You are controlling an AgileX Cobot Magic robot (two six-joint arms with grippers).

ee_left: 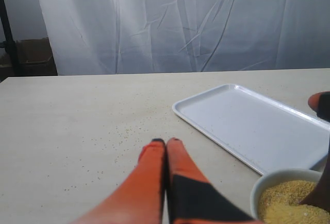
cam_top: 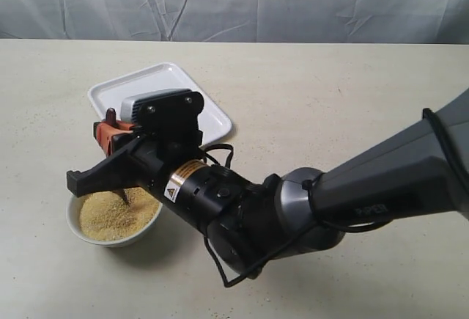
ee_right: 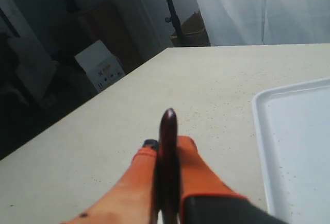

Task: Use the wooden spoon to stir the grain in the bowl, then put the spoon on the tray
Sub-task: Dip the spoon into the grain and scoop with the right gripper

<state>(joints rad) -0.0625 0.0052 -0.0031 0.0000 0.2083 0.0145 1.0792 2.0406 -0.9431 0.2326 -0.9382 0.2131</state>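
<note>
You have one bowl [cam_top: 79, 225], one tray [cam_top: 110, 93] and one wooden spoon [ee_right: 168, 126]. Your right gripper [ee_right: 168, 144] hangs over the bowl, its fingers clamped on the spoon, whose lower end dips into the grain [cam_top: 106, 216]. The tray lies just beyond the bowl. Your left gripper [ee_left: 166, 142] sits near the bowl, its two fingers pressed together on nothing.

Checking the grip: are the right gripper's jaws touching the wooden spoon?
Touching. The right wrist view shows the right gripper with both jaws pressed against the wooden spoon.
</note>
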